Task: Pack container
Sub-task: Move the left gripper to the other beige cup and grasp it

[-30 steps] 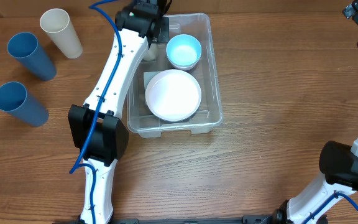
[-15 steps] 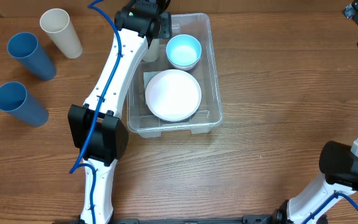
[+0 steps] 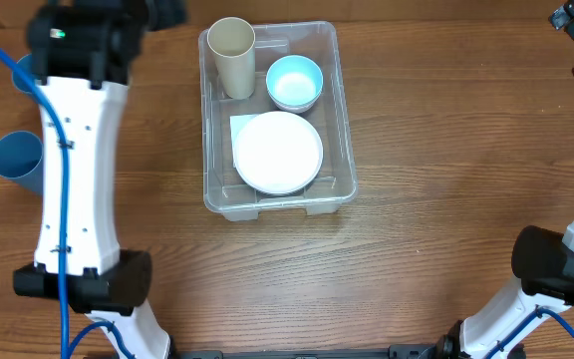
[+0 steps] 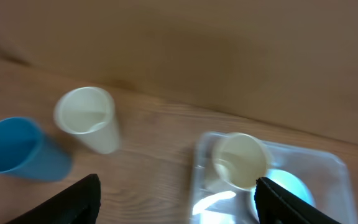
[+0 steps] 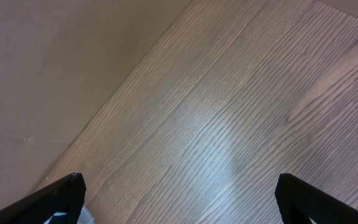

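Note:
The clear container (image 3: 344, 120) sits mid-table. Inside it a cream cup (image 3: 231, 56) stands upright in the far left corner, beside a light blue bowl (image 3: 294, 82) and behind a white plate (image 3: 278, 152). My left gripper (image 4: 179, 208) is open and empty, high over the table left of the container (image 4: 340, 169), with the packed cream cup (image 4: 240, 160) apart from its fingers. My right gripper (image 5: 179, 205) is open over bare wood at the far right, holding nothing.
A second cream cup (image 4: 87, 118) and a blue cup (image 4: 16, 150) stand on the table left of the container. Another blue cup (image 3: 10, 160) shows beside the white left arm (image 3: 73, 160), which covers the table's left side in the overhead view.
My left gripper opened and let go of the cream cup, which now stands in the container. The left arm then rose and swung away to the left. The right arm is unmoved.

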`<state>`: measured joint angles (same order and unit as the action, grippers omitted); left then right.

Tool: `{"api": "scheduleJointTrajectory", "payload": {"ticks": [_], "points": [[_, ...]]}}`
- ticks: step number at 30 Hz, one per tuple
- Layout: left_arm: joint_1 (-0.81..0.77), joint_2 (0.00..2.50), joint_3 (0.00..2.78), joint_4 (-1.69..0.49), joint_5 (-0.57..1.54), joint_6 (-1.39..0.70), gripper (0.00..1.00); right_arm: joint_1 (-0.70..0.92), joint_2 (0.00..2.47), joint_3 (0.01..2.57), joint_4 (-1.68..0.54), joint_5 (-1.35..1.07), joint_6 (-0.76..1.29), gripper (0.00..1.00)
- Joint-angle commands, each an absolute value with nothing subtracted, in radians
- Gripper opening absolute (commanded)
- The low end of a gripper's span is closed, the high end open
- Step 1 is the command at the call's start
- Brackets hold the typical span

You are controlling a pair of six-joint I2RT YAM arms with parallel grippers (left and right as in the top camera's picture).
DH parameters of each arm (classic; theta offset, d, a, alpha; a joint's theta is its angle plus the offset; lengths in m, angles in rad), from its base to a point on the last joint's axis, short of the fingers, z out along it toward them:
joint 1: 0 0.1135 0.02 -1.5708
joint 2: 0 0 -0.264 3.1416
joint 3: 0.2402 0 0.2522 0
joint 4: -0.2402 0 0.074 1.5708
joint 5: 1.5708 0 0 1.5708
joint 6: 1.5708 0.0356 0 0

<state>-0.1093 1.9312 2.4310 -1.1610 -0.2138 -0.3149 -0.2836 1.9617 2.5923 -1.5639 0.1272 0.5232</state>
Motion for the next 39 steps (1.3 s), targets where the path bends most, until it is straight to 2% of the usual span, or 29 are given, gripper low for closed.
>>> {"api": "scheduleJointTrajectory", "payload": {"ticks": [1, 8, 19, 30, 35, 36, 37, 39], "points": [[-0.021, 2.028, 2.424, -1.148, -0.210, -0.314, 0.83, -0.284, 1.960, 2.598, -1.562, 0.130, 0.527, 1.00], [0.059, 2.199, 2.424, -1.044, -0.210, -0.284, 0.87, -0.284, 1.960, 2.598, -1.562, 0.130, 0.527, 1.00], [0.073, 2.317, 2.424, -0.854, -0.220, -0.133, 0.94, -0.284, 1.960, 2.598, -1.562, 0.130, 0.527, 1.00], [0.105, 2.396, 2.424, -0.837, -0.236, -0.134, 0.82, -0.284, 1.960, 2.598, -1.562, 0.130, 0.527, 1.00], [0.105, 2.441, 2.424, -0.844, -0.236, -0.134, 0.82, -0.284, 1.960, 2.598, -1.562, 0.130, 0.527, 1.00], [0.105, 2.448, 2.424, -0.845, -0.236, -0.134, 0.81, -0.284, 1.960, 2.598, -1.562, 0.130, 0.527, 1.00], [0.105, 2.464, 2.424, -0.850, -0.236, -0.134, 0.68, -0.284, 1.960, 2.598, -1.562, 0.130, 0.527, 1.00], [0.105, 2.469, 2.424, -0.860, -0.235, -0.135, 0.52, -0.284, 1.960, 2.598, -1.562, 0.130, 0.527, 1.00]]}}
